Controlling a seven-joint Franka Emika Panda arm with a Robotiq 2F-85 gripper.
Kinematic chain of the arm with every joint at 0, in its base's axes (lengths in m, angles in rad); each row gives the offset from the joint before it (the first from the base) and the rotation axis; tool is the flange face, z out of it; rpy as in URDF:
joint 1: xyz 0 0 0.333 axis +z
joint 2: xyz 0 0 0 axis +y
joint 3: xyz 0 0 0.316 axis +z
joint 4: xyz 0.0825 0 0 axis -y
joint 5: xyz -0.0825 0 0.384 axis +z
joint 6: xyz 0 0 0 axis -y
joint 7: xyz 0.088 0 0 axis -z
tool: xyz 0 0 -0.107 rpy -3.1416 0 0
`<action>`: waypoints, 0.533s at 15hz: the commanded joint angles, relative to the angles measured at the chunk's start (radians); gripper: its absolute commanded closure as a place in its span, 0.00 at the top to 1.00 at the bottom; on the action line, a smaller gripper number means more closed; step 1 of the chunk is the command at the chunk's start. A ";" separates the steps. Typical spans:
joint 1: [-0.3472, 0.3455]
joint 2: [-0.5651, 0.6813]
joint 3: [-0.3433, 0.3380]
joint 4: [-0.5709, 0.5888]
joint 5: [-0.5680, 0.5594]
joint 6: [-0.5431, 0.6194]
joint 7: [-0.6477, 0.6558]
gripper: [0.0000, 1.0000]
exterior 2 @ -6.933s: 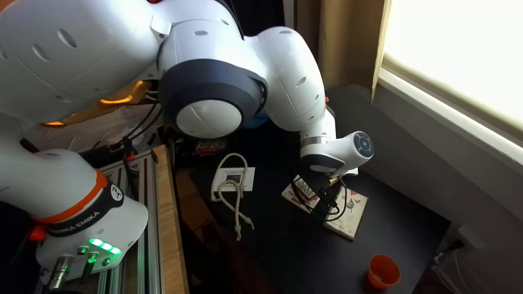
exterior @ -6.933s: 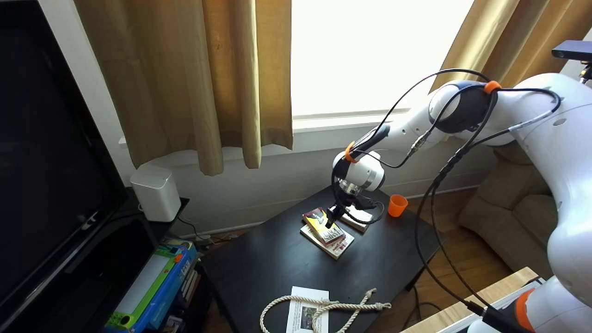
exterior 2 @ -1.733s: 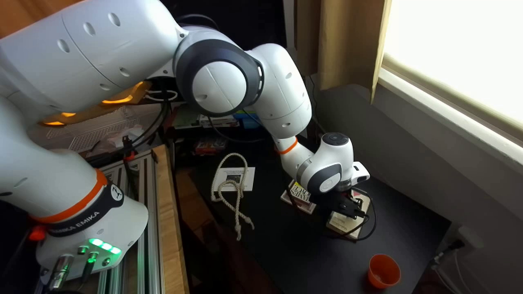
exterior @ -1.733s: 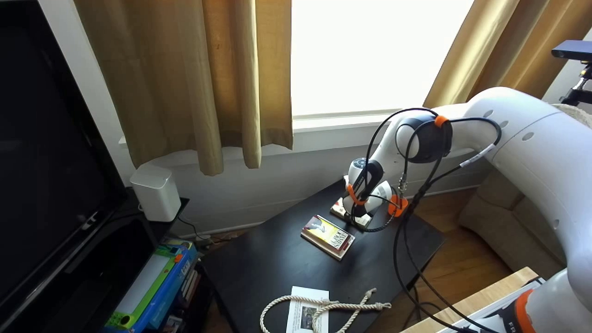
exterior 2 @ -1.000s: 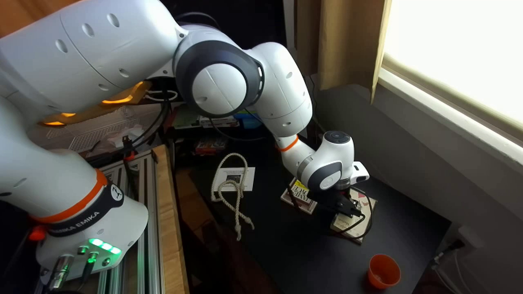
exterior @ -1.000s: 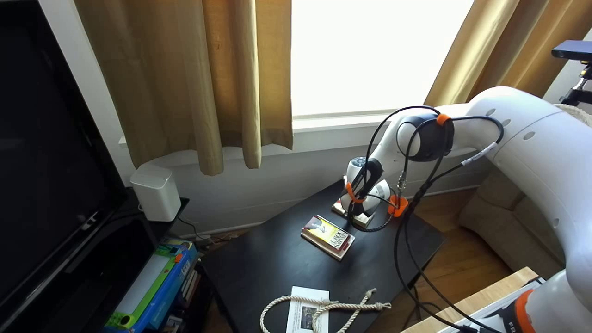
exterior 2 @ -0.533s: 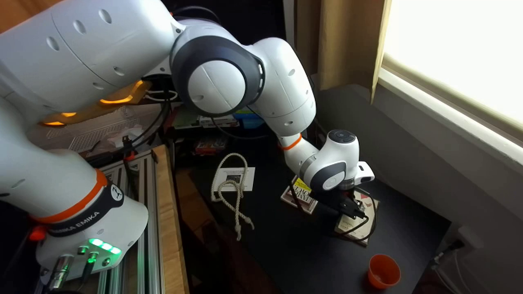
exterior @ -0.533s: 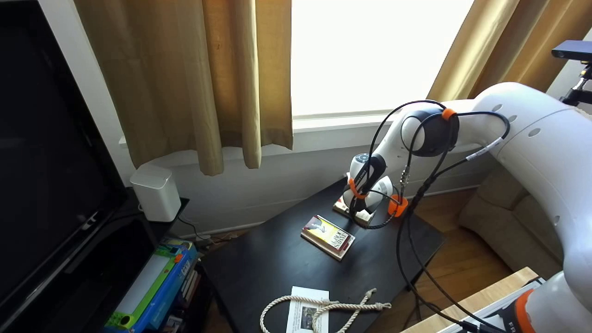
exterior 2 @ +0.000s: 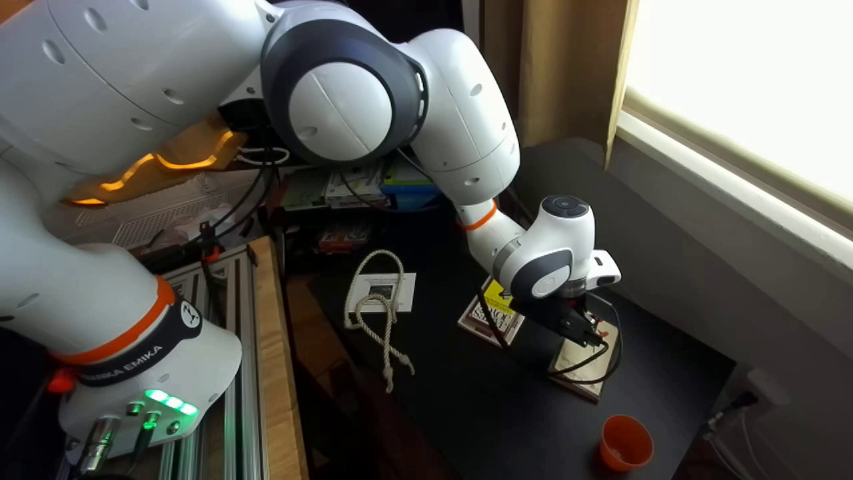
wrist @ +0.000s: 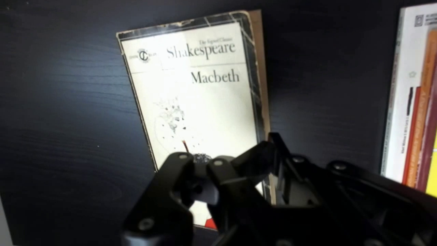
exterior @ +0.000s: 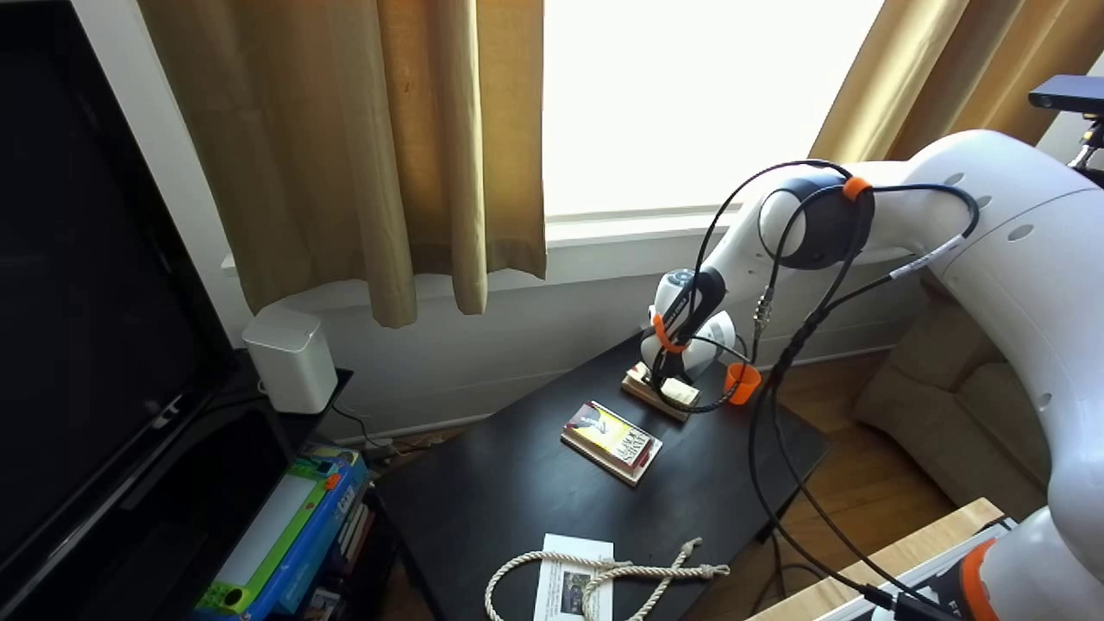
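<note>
My black gripper [wrist: 270, 145] is shut, its fingertips meeting with nothing visible between them. It hangs above the lower right part of a worn Shakespeare Macbeth paperback [wrist: 205, 89] and looks clear of it. That cream-covered book lies flat on the black table; a tan strip shows along its right side, perhaps pages or a book beneath. In an exterior view the book [exterior 2: 586, 367] is partly covered by the wrist and a cable. Beside it, a yellow James Joyce book [exterior: 608, 431] rests squarely on a pale book. The edge of that stack [wrist: 409, 85] shows at the right of the wrist view.
An orange cup [exterior 2: 626, 443] stands on the black table [exterior: 509, 492] beyond the Macbeth book. A knotted rope [exterior: 664, 569] lies over a printed sheet [exterior: 552, 595] near the opposite end. A loose black cable loop [exterior: 711, 405] dangles around the gripper. Wall and window sill border the table.
Over the last second the arm has risen, and the Macbeth book slid slightly towards the cup before stopping. Compared with the oldest frames, the yellow book now sits squared up on the pale one.
</note>
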 commanded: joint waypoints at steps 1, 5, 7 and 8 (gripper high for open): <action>-0.014 -0.043 0.014 -0.056 0.002 0.004 0.030 0.01; -0.013 -0.037 0.012 -0.042 0.007 0.006 0.053 0.29; -0.037 -0.024 0.045 -0.025 0.034 0.031 0.073 0.36; -0.050 -0.014 0.065 -0.011 0.048 0.038 0.082 0.43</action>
